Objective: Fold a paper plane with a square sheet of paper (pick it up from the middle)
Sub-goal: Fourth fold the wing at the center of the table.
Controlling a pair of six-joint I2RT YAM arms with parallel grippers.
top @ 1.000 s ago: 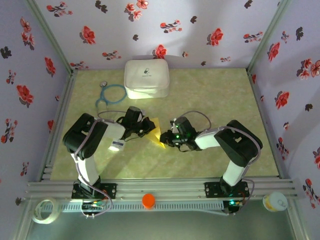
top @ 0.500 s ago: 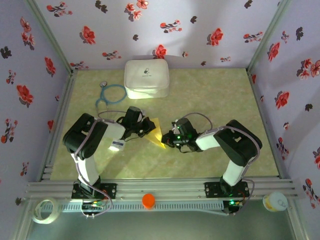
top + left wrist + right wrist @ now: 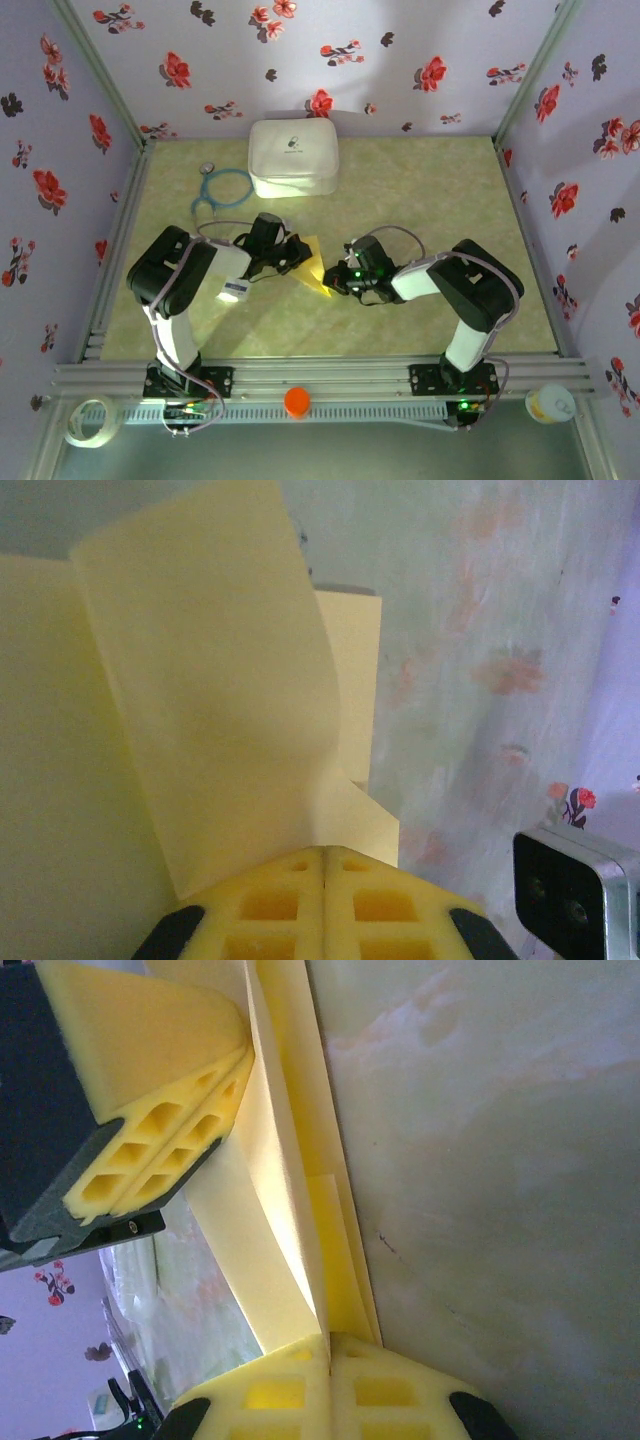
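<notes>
The yellow paper (image 3: pixel 314 264) is a partly folded sheet held low over the green table between both arms. My left gripper (image 3: pixel 297 257) is shut on its left side; in the left wrist view the foam pads (image 3: pixel 285 905) meet on the paper (image 3: pixel 210 710), whose layers curl upward. My right gripper (image 3: pixel 336 277) is shut on the opposite end; its pads (image 3: pixel 290 1395) pinch the folded layers (image 3: pixel 290 1220) edge-on, with the left gripper's foam fingers (image 3: pixel 150 1130) showing at the far end.
A white rounded case (image 3: pixel 292 157) stands at the back middle, a blue stethoscope (image 3: pixel 222 188) left of it. A small white printed packet (image 3: pixel 234 290) lies by the left arm. An orange cap (image 3: pixel 297 401) sits on the front rail.
The right gripper has drifted slightly right and toward the near edge, and the paper between the grippers has stretched out a little. The left gripper has barely moved.
</notes>
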